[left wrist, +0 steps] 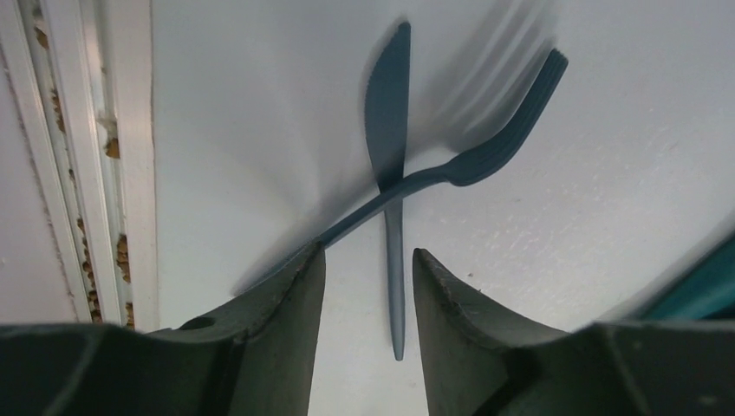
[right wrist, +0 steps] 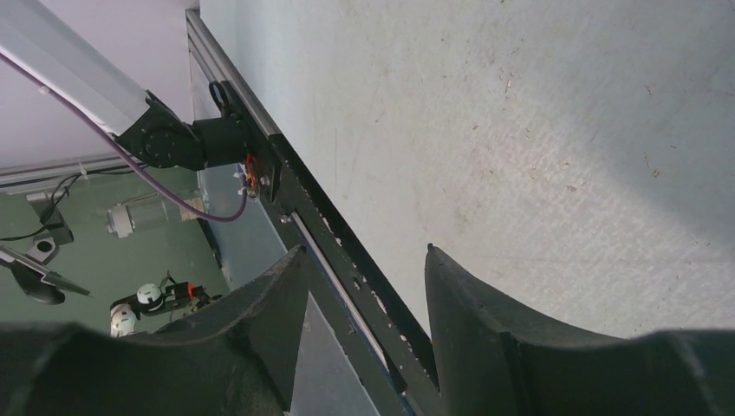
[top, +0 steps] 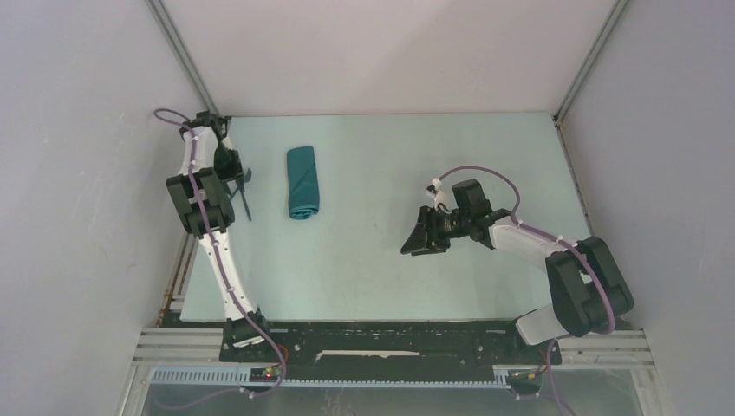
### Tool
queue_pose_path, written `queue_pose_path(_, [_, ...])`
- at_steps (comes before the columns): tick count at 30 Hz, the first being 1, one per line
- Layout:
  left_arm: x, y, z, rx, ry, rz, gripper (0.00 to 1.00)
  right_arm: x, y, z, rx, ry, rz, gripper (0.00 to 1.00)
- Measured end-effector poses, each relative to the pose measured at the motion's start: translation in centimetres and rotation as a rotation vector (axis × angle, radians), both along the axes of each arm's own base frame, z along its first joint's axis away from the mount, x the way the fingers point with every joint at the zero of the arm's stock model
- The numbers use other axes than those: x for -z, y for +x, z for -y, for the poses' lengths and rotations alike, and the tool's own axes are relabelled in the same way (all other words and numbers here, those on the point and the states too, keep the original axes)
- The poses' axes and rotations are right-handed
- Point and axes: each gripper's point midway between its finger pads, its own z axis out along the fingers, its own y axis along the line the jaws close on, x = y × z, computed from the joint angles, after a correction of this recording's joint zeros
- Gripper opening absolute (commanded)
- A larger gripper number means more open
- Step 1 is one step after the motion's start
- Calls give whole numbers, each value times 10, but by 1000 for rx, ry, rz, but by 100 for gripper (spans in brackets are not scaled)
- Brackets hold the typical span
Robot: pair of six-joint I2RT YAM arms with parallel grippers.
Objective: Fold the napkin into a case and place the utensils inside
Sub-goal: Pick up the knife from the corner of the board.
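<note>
Well to the left of the folded napkin [top: 302, 183], the left claw [left wrist: 364, 256] hangs low over the pale bench [top: 390, 277], close to the bench's left edge. Its jaws stand partly apart with a clear gap between them, and nothing is clamped in that gap. In the left wrist view a dark blue knife [left wrist: 387, 113] lies flat on the bench, its handle running down into the gap below the jaws. A matching fork [left wrist: 498, 147] crosses over the knife. Its tines are toward the napkin's side and raised enough to throw a separate, blurred shadow, and its handle slants down past the tip of the left finger [left wrist: 295, 295], where its end is still in sight. Whether that finger touches it cannot be told.

The napkin is a narrow teal oblong bundle lying lengthwise away from the arm bases, just right of the knife and fork and apart from them.

Well to the right of the napkin, and nearer the arm bases, the right claw [right wrist: 364, 256] hovers above bare bench with its jaws moderately wide and holding nothing.
</note>
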Motion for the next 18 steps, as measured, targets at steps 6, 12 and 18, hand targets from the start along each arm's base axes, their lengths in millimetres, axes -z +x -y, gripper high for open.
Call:
queue_pose_path(6, [1,-6,8,-15,-43,-32,49,0,-1,0,-1,-1,-3,59])
queue_pose_path(12, [4,-11,17,-30,-91,-66,42,0,0,2,4,-2,-7,59])
queue_pose_path(18, [7,-23,28,-74,-111,-69,50,-1,1,3,9,-1,-4,59])
